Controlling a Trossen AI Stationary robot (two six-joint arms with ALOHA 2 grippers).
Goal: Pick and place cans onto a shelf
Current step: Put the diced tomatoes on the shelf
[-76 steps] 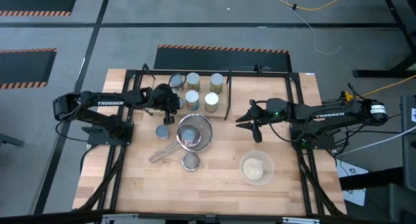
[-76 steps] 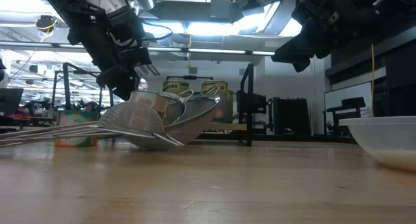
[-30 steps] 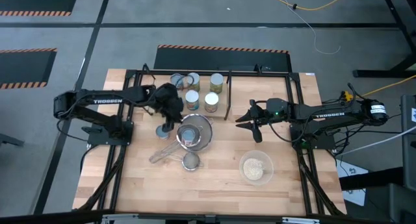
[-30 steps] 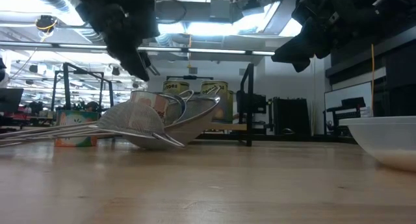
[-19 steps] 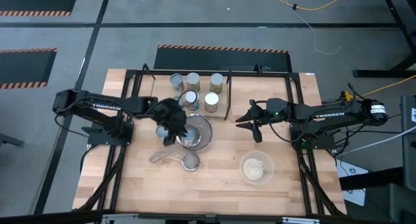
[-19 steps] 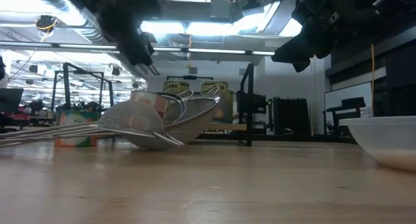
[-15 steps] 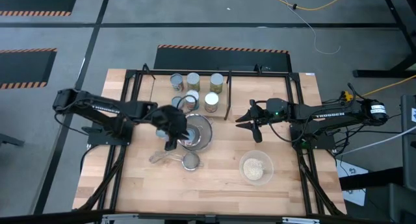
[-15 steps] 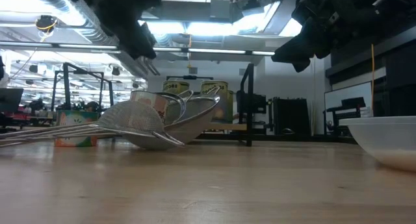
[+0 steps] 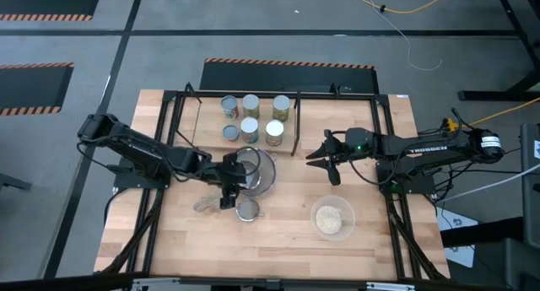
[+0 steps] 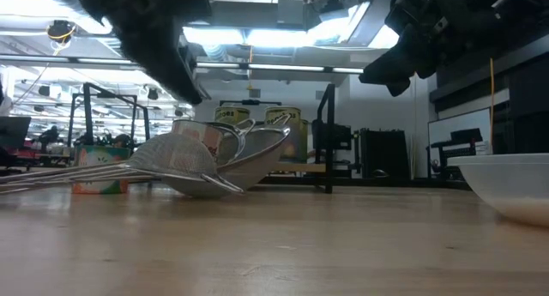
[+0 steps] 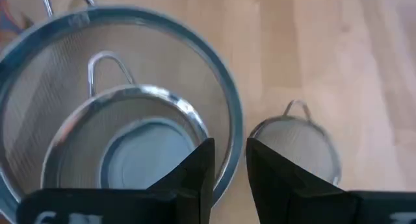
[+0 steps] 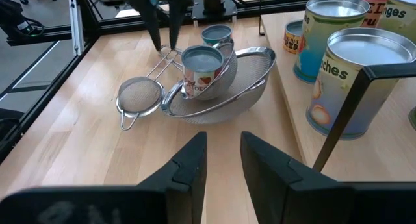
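Note:
Several cans stand on the shelf [image 9: 294,122] at the table's far side: taller ones [image 9: 251,105] [image 9: 281,108] and a short blue-topped one [image 9: 230,133]. One blue-topped can [image 11: 146,162] [image 12: 201,69] stands inside the nested mesh strainers [image 9: 257,169]. Another short can [image 12: 216,34] [image 10: 99,169] stands on the table beyond them. My left gripper [image 9: 226,185] [image 11: 224,165] hovers above the strainers' near-left rim, pointing down, its fingers nearly together, touching nothing. My right gripper [image 9: 309,154] [image 12: 224,162] waits right of the shelf's end loop, its fingers close together and empty.
A small strainer [image 9: 247,209] and long strainer handles [image 9: 207,204] lie near the left gripper. A glass bowl of beige stuff [image 9: 332,217] stands at the near right. The black frame rods [image 9: 177,114] run along the table's sides.
My left gripper has left the shelf and gone toward the table's near edge and a little to the right. It now hangs over the strainers. The cans on the shelf stand as before.

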